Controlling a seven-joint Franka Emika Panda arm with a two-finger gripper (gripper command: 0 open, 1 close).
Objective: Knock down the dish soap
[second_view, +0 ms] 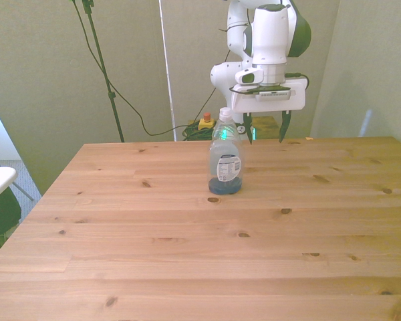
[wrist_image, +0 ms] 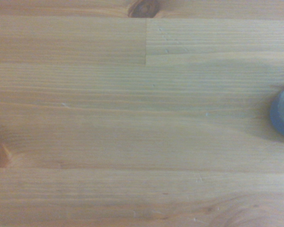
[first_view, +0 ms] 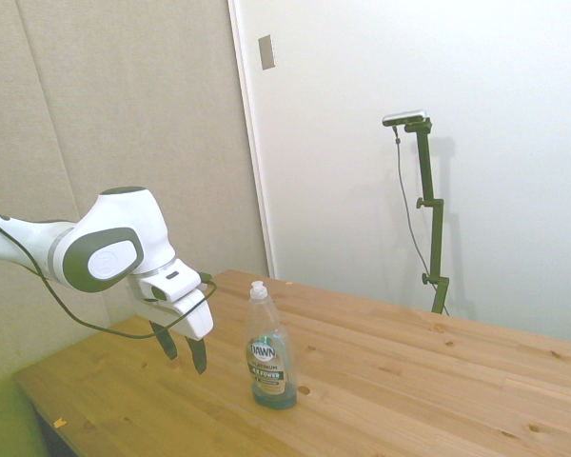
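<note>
**Soap upright, gripper beside it**

Table point(second_view: 187, 254) fills the lower half of front view. Soap point(second_view: 225, 160) stands upright at frame center, low teal liquid, white cap on. Gripper point(second_view: 266, 127) hangs just behind it, toward upper right of bottle, fingers spread apart, holding nothing, tips above wood. Side view: gripper point(first_view: 185, 350) left of soap point(first_view: 268, 357), not touching. Wrist cam: blurred planks, dark blue edge at right border.
</note>
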